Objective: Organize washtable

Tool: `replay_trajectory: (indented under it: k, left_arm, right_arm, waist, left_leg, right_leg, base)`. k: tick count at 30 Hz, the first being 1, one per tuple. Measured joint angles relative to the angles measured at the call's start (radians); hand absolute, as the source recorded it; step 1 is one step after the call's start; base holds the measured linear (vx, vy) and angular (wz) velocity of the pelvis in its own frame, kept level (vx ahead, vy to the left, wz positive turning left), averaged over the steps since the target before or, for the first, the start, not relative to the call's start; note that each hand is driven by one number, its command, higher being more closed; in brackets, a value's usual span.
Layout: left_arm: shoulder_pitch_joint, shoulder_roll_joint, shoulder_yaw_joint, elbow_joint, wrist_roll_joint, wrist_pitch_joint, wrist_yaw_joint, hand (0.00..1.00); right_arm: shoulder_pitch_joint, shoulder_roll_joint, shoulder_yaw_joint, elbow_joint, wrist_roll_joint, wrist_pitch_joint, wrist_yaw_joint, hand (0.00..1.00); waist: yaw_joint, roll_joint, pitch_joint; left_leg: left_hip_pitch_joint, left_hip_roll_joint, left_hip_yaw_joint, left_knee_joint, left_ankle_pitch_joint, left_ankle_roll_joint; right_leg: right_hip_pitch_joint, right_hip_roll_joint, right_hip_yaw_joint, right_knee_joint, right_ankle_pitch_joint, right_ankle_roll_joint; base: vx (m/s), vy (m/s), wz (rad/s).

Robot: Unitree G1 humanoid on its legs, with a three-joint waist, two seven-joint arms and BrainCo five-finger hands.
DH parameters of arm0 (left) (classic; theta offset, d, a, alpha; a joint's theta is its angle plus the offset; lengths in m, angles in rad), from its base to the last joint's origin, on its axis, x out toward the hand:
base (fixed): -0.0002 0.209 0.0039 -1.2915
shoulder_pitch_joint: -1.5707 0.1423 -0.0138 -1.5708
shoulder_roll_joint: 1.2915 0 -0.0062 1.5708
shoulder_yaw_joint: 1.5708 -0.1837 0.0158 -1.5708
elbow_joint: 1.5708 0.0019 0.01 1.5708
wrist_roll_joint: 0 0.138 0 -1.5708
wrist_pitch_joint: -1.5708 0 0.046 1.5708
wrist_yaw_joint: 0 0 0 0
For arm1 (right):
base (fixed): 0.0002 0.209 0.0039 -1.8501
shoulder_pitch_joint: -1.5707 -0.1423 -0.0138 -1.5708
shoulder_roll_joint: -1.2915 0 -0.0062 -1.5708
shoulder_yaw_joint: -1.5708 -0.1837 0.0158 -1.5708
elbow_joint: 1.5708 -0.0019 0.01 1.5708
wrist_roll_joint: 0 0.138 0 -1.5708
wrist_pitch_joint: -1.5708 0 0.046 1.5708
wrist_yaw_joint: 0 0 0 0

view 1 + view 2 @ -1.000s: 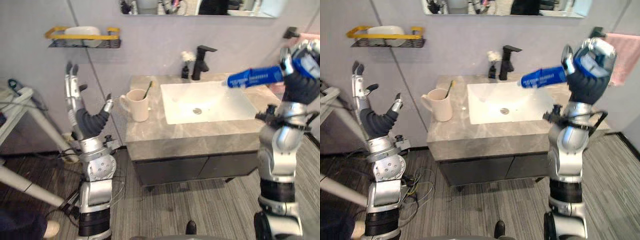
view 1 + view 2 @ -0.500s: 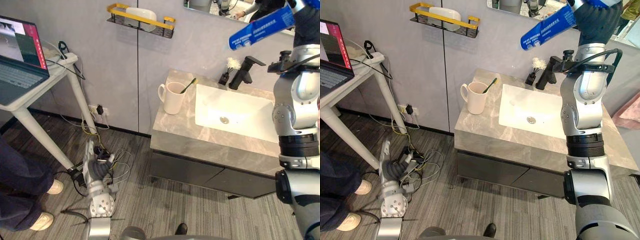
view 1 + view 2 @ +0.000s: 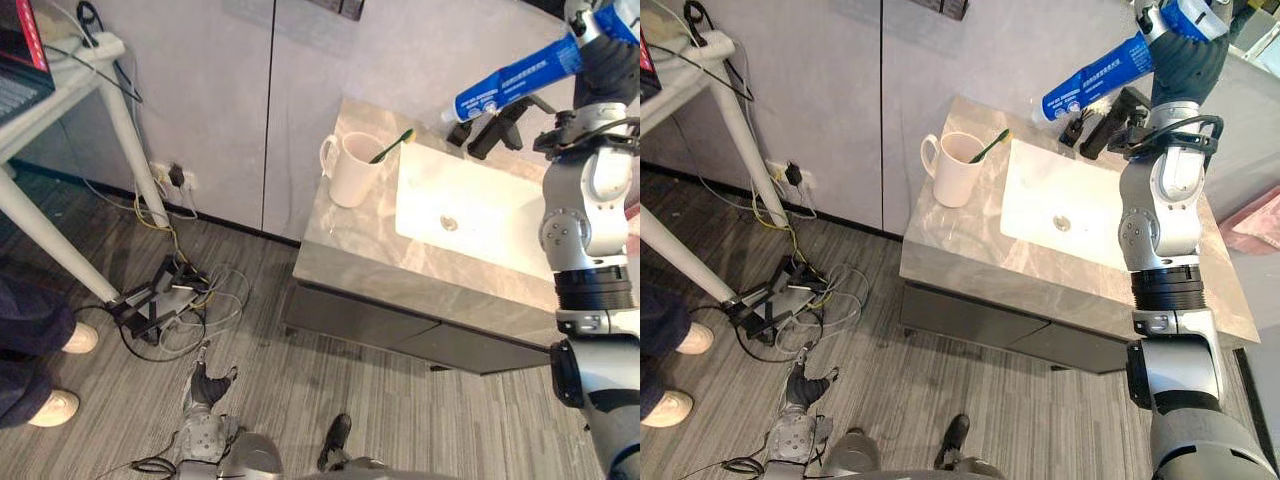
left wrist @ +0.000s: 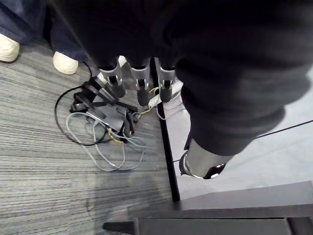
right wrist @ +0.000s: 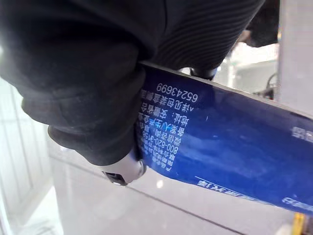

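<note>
**Right hand** (image 3: 1185, 55): arm raised upright from the elbow, hand at 1 o'clock in the head views, above the back edge of the counter (image 3: 350, 255). Its fingers are curled tight round the blue tube (image 3: 510, 82). The tube is clear of every surface and slants down toward 8 o'clock, capped end lowest, over the far rim of the basin (image 3: 470, 215). In the right wrist view the thumb presses the tube's printed side.

**Left hand** (image 3: 205, 385): arm hanging low at 7 o'clock, close to the floor. In the left wrist view the fingers (image 4: 142, 90) point straight down, side by side, holding nothing.

**Count:**
- One tube.
- One cream mug (image 3: 350, 172), at 9 o'clock of the basin, handle toward 9 o'clock.
- One green-headed toothbrush (image 3: 391, 146), leaning in the mug toward 2 o'clock.
- One basin.
- One black faucet (image 3: 500, 125), at 12 o'clock of the basin.
- Two pale shoes (image 3: 45, 408) of a person, at 8 o'clock.

**Obscured:**
- The tube crosses in front of the faucet's upper part.
- A small dark item (image 3: 1073, 128) just beside the faucet cannot be identified.
- The white table (image 3: 70, 75) and laptop (image 3: 15, 60) are cut off at 10 o'clock.
</note>
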Motion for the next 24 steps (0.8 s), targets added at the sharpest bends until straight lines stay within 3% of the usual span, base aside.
replay_trajectory:
  k: [6, 11, 24]
  left_arm:
    - [-0.04, 0.027, 0.05, 0.198, -0.078, 0.002, 0.001, 0.0]
    - [-0.039, 0.034, 0.115, 0.305, -0.156, 0.021, -0.002, 0.0]
    - [-0.07, 0.035, 0.166, 0.347, -0.19, 0.021, -0.004, 0.0]
  right_arm:
    - [-0.122, 0.0, 0.036, 0.005, 0.048, -0.006, -0.027, 1.0]
    - [-0.174, -0.002, 0.036, 0.004, 0.048, -0.018, -0.043, 1.0]
    - [-0.179, 0.0, 0.095, 0.072, 0.052, -0.022, -0.044, 1.0]
  waist:
    - [-0.001, -0.007, 0.045]
    - [-0.001, -0.037, 0.072]
    - [0.003, -0.084, 0.117]
  left_leg:
    - [-0.039, 0.017, 0.011, 0.03, -0.011, -0.006]
    - [-0.064, 0.028, -0.006, 0.033, -0.014, -0.013]
    - [-0.133, 0.02, -0.042, 0.052, -0.014, -0.013]
  right_leg:
    - [-0.034, 0.011, 0.002, 0.0, -0.003, 0.004]
    - [-0.051, 0.022, -0.005, 0.0, 0.004, -0.008]
    - [-0.091, 0.022, -0.019, 0.0, 0.007, -0.007]
  base:
    - [-0.05, -0.01, -0.09]
    - [0.02, 0.007, 0.07]
    - [0.0, 0.029, 0.08]
